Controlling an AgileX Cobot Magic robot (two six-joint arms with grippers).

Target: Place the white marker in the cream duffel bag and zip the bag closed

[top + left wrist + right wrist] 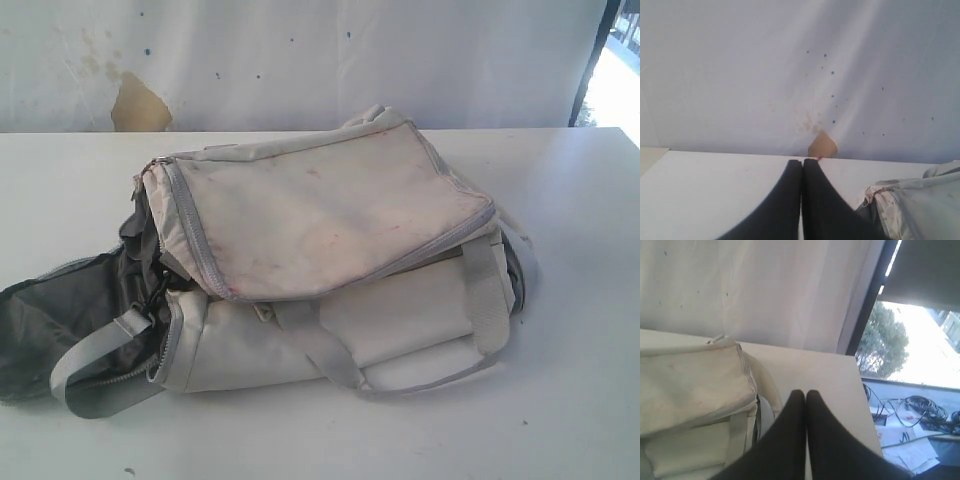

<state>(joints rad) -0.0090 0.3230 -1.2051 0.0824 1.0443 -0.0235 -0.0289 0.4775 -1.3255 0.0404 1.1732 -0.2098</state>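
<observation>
The cream bag lies on the table, its end flap open on dark lining. The left gripper and right gripper hang beside the bag, fingers pressed together, holding nothing. The marker shows in no view. Seemingly the closing step: the marker likely in the bag already, the grippers drawn back.

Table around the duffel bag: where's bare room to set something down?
Bare table in front of the cream duffel bag, right of it, and behind it up to the white backdrop. Crowded at left: its open grey-lined end and strap.
</observation>
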